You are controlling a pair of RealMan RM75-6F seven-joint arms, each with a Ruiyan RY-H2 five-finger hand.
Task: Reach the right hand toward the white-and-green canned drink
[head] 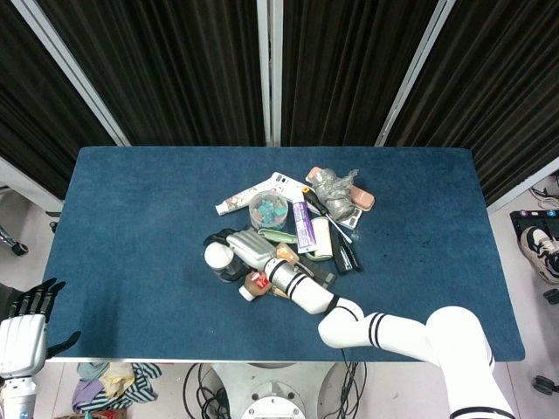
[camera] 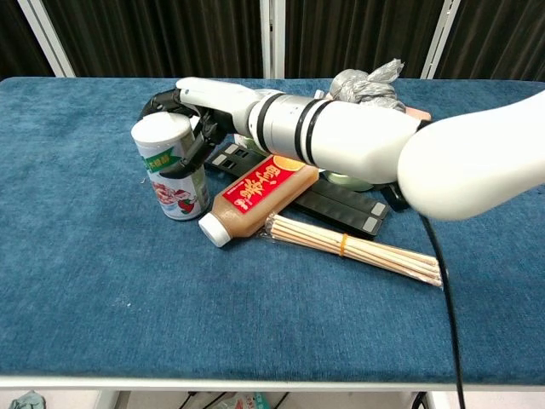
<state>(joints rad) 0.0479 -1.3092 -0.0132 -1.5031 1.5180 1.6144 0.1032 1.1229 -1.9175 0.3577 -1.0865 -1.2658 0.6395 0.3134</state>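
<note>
Head view looks steeply down from high above the near edge, taking in the whole blue table and the dark curtain beyond. Chest view sits low and close at the near edge, facing far. Both share the central clutter and reaching right hand

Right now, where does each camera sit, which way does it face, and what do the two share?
Head view: high above, looking down on the table; shows right hand at the canned drink, left hand off the near-left edge.
Chest view: low at the near edge, facing across; right hand only.
Shared: right hand, canned drink, bottle.
</note>
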